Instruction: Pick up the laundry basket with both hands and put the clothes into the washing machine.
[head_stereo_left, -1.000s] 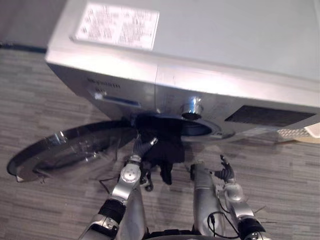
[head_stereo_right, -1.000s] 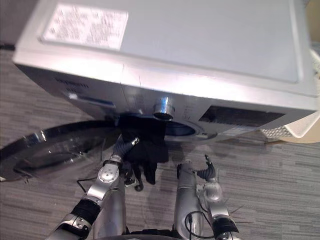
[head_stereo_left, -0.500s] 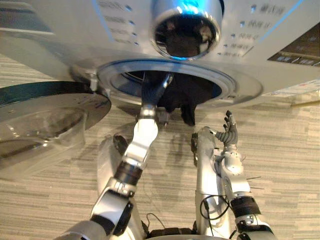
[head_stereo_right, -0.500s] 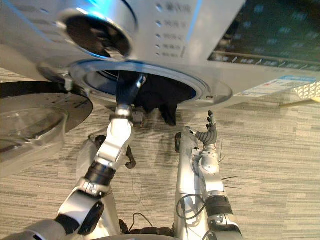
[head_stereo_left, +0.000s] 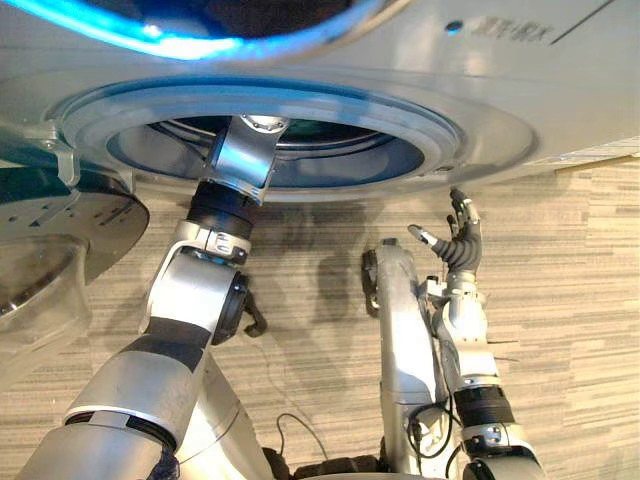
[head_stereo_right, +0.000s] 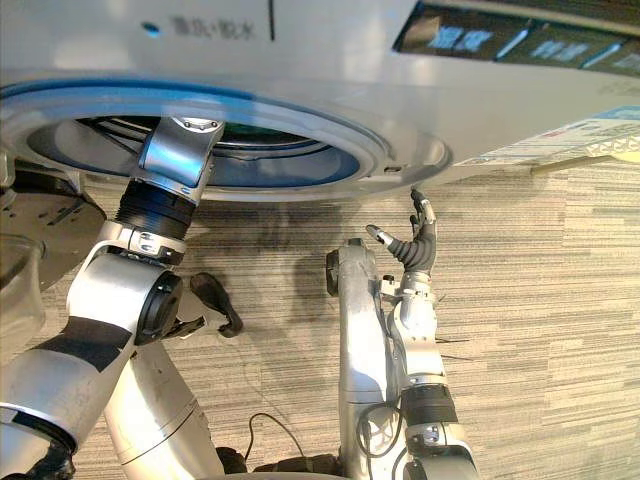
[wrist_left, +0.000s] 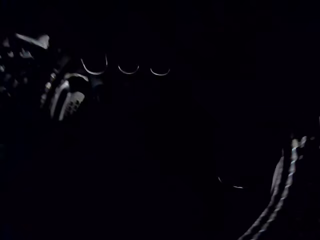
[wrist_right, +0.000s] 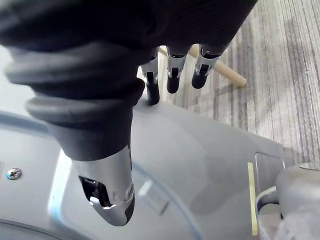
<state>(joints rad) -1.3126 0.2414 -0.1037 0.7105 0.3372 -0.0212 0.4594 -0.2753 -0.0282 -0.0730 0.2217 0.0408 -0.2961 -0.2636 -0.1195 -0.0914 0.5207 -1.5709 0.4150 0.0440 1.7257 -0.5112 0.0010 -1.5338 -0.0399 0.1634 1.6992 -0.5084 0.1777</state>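
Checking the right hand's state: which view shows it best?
Left eye view: the right hand shows whole, open and empty, near the washing machine. Right eye view shows likewise; right wrist view, its fingers and thumb close up.

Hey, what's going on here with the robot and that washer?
The robot's left arm reaches past the wrist into the open drum of the washing machine, with that hand hidden inside. The right hand is open, fingers up, just below the opening, holding nothing. The door stands open at the robot's left.
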